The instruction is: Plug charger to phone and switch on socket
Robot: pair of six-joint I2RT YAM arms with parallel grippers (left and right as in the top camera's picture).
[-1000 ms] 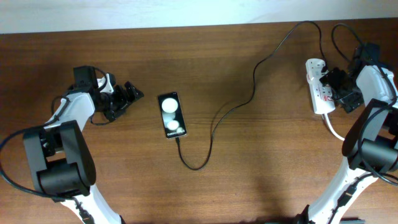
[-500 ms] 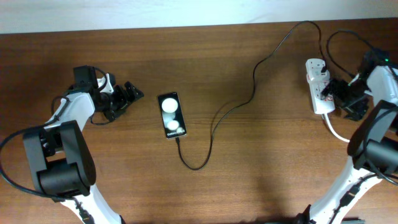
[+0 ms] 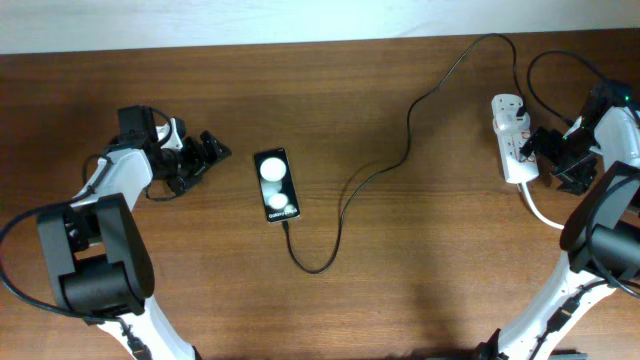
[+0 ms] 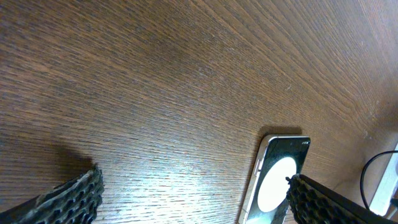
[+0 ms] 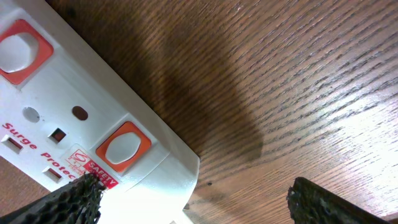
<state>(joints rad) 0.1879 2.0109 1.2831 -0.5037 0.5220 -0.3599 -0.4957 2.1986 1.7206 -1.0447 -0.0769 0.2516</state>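
The black phone [image 3: 276, 185] lies flat at mid-table, two white spots glowing on its screen. The thin black charger [image 3: 344, 200] meets the phone's near edge, loops, and runs back right toward the far end of the white socket [image 3: 513, 140]. My left gripper [image 3: 212, 155] is open just left of the phone, apart from it; in the left wrist view the phone [image 4: 280, 177] shows ahead of my open left gripper [image 4: 196, 202], near the right fingertip [image 4: 329, 202]. My right gripper [image 3: 540, 148] is open beside the socket's right side. In the right wrist view the socket [image 5: 74, 99] and its red switch [image 5: 124, 147] lie by the left fingertip [image 5: 71, 202].
The socket's thick white cord [image 3: 540, 210] trails toward the near right. A pale wall edge [image 3: 300, 20] borders the table's far side. Bare wood [image 3: 180, 280] lies between phone and front edge.
My right gripper has moved slightly toward the front edge, still beside the socket's right side. The left arm, phone and cable have not moved.
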